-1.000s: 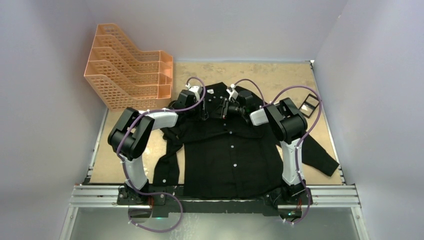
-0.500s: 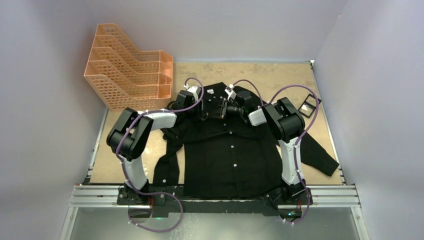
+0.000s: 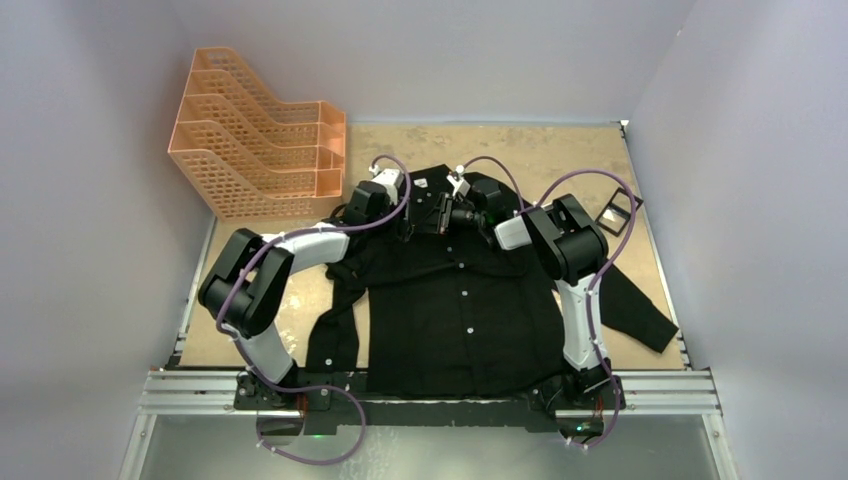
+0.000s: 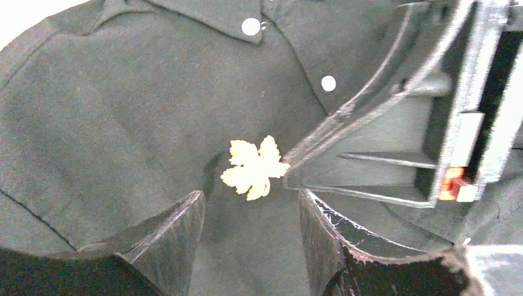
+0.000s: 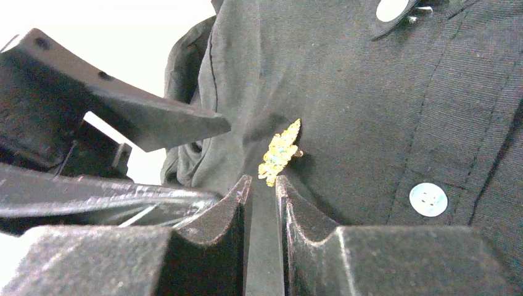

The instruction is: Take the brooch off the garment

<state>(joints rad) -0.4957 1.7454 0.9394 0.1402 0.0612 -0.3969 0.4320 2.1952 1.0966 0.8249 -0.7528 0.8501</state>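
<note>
The black garment (image 3: 460, 310) lies flat on the table, collar at the far side. The golden leaf brooch (image 4: 254, 168) is pinned on its upper chest, and shows edge-on in the right wrist view (image 5: 279, 152). My left gripper (image 4: 251, 196) is open, its fingers on the cloth either side just below the brooch. My right gripper (image 5: 264, 180) has its jaws a narrow gap apart, tips right at the brooch's lower end; one of its fingers (image 4: 308, 151) touches the brooch's right edge. In the top view both grippers (image 3: 408, 222) (image 3: 438, 215) meet over the chest and hide the brooch.
An orange file rack (image 3: 262, 140) stands at the far left. A small black-framed item (image 3: 620, 208) lies at the right by the shirt's sleeve. White shirt buttons (image 4: 329, 82) (image 5: 428, 198) sit close to the brooch.
The left arm's elbow has swung down and left. The right gripper has edged left, closer to the left gripper. The shirt has not shifted.
</note>
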